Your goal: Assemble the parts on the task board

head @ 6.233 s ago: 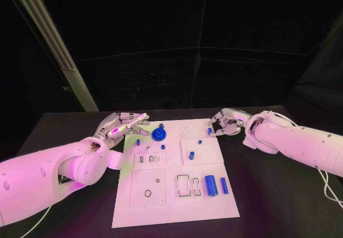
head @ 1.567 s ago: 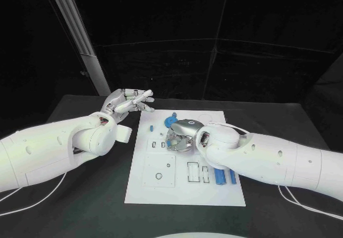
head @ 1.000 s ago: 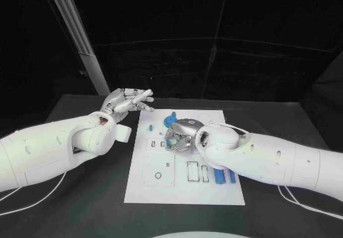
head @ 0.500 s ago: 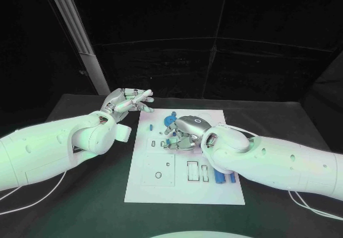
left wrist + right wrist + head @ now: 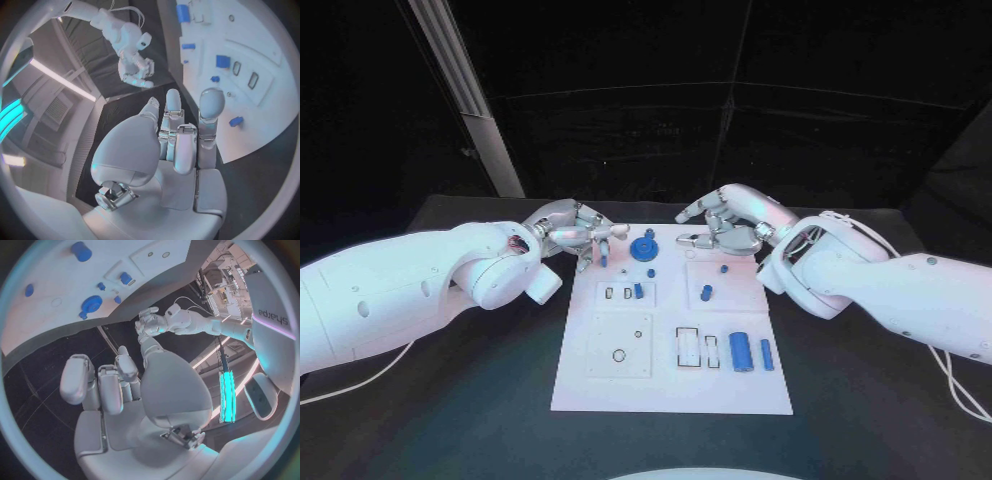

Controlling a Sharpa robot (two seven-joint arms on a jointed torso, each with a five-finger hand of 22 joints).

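Observation:
The white task board [image 5: 672, 385] lies in the middle of the black table. A blue gear [image 5: 645, 248] [image 5: 92, 304] stands near its far edge. Small blue parts sit at mid board [image 5: 638, 291] and right of it [image 5: 705, 293]. A thick blue cylinder [image 5: 740, 352] and a thin one [image 5: 766, 354] lie at the near right. My left hand [image 5: 574, 233] [image 5: 178, 130] hovers at the board's far left corner, holding nothing, beside a small blue peg [image 5: 602, 257] [image 5: 235, 121]. My right hand [image 5: 727, 222] [image 5: 115, 380] is raised over the far right part of the board with its fingers mostly curled and empty.
Black table [image 5: 459, 400] surrounds the board on all sides. A slanted metal pole [image 5: 466, 95] rises behind the table's far left corner. Dark curtains close off the back.
My right hand has lifted off the middle of the board and drawn back to its far right side, uncovering the small blue parts. My left hand has shifted slightly toward the board's far left corner.

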